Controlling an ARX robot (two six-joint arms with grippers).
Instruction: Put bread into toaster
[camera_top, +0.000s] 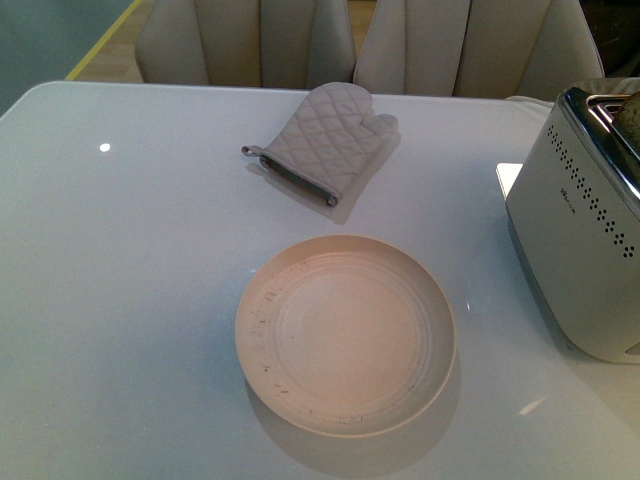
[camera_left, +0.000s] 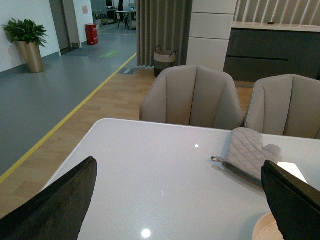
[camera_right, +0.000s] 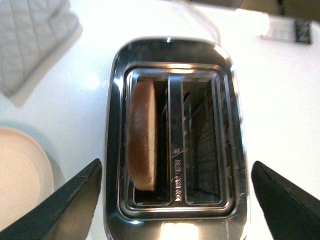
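Note:
The white toaster (camera_top: 580, 240) with dotted side holes and chrome top stands at the table's right edge. From above, the toaster (camera_right: 175, 220) shows two slots, and the bread (camera_right: 142, 135), a tan slice with brown crust, stands on edge in one of them. A bit of the bread (camera_top: 630, 115) pokes out of the top in the front view. My right gripper (camera_right: 177, 200) hangs open directly over the toaster, fingers wide on either side of it, holding nothing. My left gripper (camera_left: 180, 200) is open above bare table, empty. Neither arm shows in the front view.
A round cream plate (camera_top: 345, 335) sits empty at the table's middle front. A quilted grey oven mitt (camera_top: 330, 140) lies behind it. Two beige chairs (camera_top: 250, 40) stand at the far table edge.

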